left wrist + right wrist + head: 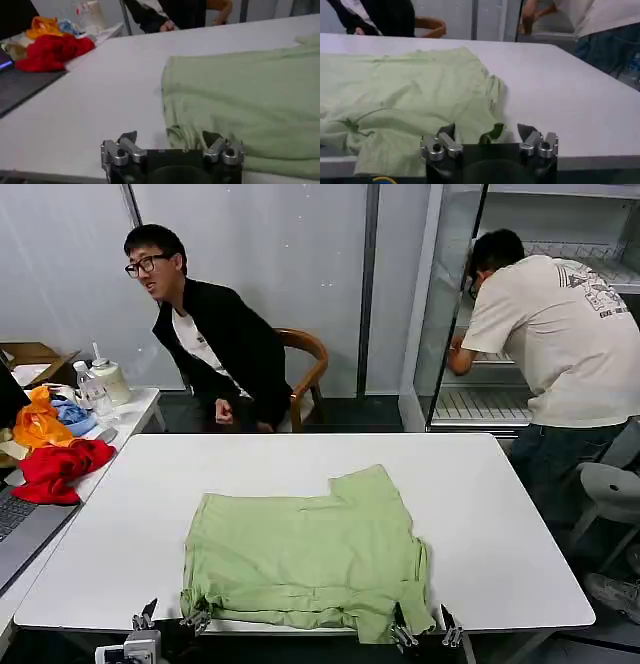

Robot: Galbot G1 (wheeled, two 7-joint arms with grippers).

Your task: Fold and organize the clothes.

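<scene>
We are seeing the shirt point(305, 559) lying partly folded on the white desk point(500, 524), its bunched hem reaching the near edge. The left end effector point(170, 618) is hovering at that edge by the hem's left corner, fingers spread and gripping nothing. The right end effector point(425, 627) is sitting at the right corner, also open; a fold of green cloth seems to be lying between its fingers point(443, 141), though contact is hard to judge.
</scene>
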